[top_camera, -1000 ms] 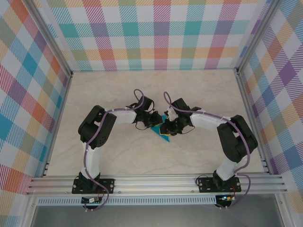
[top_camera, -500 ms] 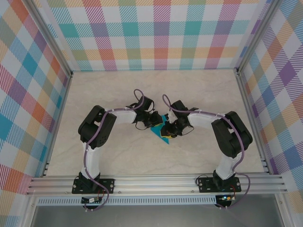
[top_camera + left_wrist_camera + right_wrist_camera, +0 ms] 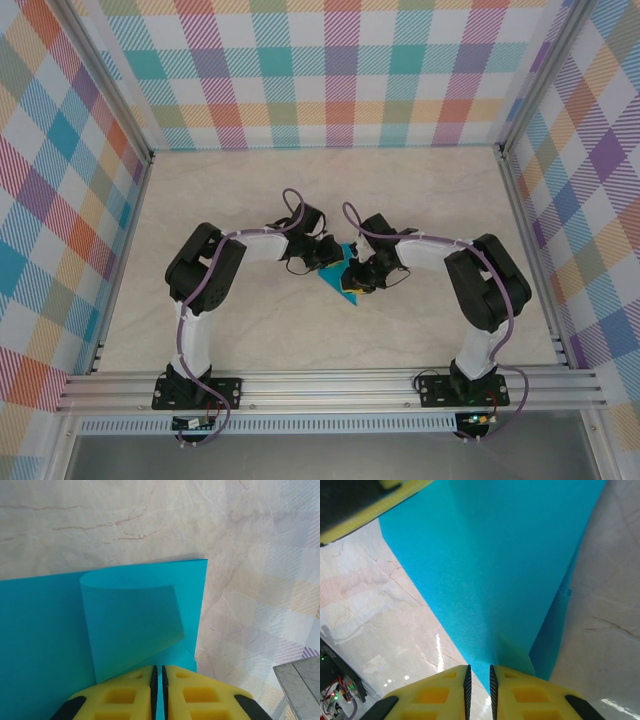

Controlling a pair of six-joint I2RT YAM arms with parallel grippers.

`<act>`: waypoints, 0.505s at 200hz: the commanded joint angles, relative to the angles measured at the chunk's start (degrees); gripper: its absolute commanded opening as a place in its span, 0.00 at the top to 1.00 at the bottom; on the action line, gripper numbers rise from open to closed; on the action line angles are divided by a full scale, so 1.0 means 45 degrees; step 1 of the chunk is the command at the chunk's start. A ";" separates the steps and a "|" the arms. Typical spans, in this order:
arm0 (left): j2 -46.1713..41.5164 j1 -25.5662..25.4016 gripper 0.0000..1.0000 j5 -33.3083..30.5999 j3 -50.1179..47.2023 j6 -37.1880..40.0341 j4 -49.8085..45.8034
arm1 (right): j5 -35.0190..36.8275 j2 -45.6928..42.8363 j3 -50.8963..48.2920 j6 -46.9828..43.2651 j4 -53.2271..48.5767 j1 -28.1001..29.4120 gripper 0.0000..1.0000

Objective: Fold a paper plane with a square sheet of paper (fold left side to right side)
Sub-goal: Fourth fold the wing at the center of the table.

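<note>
Inspecting the centre of the marble-patterned table point(image 3: 250, 200): both arms reach inward and their grippers meet over the square sheet of paper point(image 3: 341, 284), which lies roughly midway between them.

Left gripper point(image 3: 330, 260): in its wrist view the left gripper point(image 3: 158, 669) has its yellow jaws drawn to a hairline gap, with a sliver of teal showing between them. They pinch the edge of a flap that curls up and over the flat part of the sheet point(image 3: 40, 645). The fold of that flap is rounded, not pressed flat.

Right gripper point(image 3: 357, 277): in its wrist view the right gripper point(image 3: 479, 669) has its jaws narrow, part open over a pointed portion of the sheet point(image 3: 495, 570), which is raised off the table surface.

Sheet condition: partly folded, teal, with no tears visible.
</note>
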 commanded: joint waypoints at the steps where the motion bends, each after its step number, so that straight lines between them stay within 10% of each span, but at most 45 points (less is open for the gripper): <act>1: 0.0243 -0.0092 0.86 -0.0580 -0.0452 0.0158 -0.0904 | 0.0264 0.0270 -0.0263 -0.0248 -0.0703 0.0106 0.80; 101: 0.0326 -0.0092 0.86 -0.0639 -0.0475 0.0153 -0.0930 | 0.0524 0.0308 -0.0751 -0.0390 -0.1048 0.0262 0.84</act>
